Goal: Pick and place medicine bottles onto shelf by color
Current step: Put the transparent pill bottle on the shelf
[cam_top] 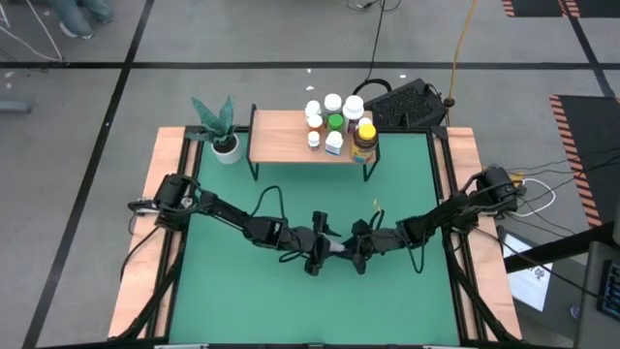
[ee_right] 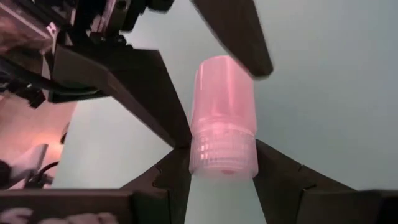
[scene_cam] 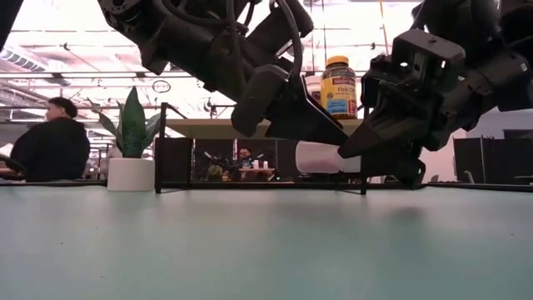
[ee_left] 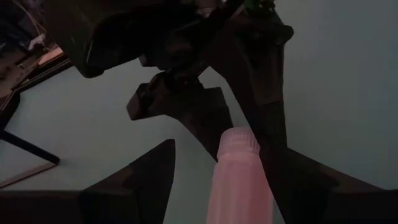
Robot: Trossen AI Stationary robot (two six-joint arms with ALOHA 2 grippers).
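Observation:
A pink medicine bottle (ee_right: 222, 106) lies level in the air over the middle of the green table, between my two grippers, which face each other. My right gripper (ee_right: 222, 162) is shut on its ribbed cap end. My left gripper (ee_left: 224, 149) is open, with a finger on either side of the bottle's body (ee_left: 239, 186); a gap shows beside one finger. In the high view the left gripper (cam_top: 318, 254) and the right gripper (cam_top: 356, 254) nearly meet. The shelf (cam_top: 291, 136), at the far edge, carries several bottles (cam_top: 334, 121) at its right end. My right gripper pinches the pink bottle's ribbed cap (ee_right: 222, 152) between its two fingers. It comes from the table's right, slanting slightly down, with the fingers along the bottle. The bottle (scene_cam: 329, 157) lies level, clear of the table. Whether my left gripper's fingers (ee_left: 286, 174) touch the body, I cannot tell.
A potted plant (cam_top: 225, 131) in a white pot stands left of the shelf. A black device (cam_top: 407, 102) sits behind the shelf's right end. The shelf's left half and the near half of the green table (cam_top: 291, 310) are bare. People sit in the room behind.

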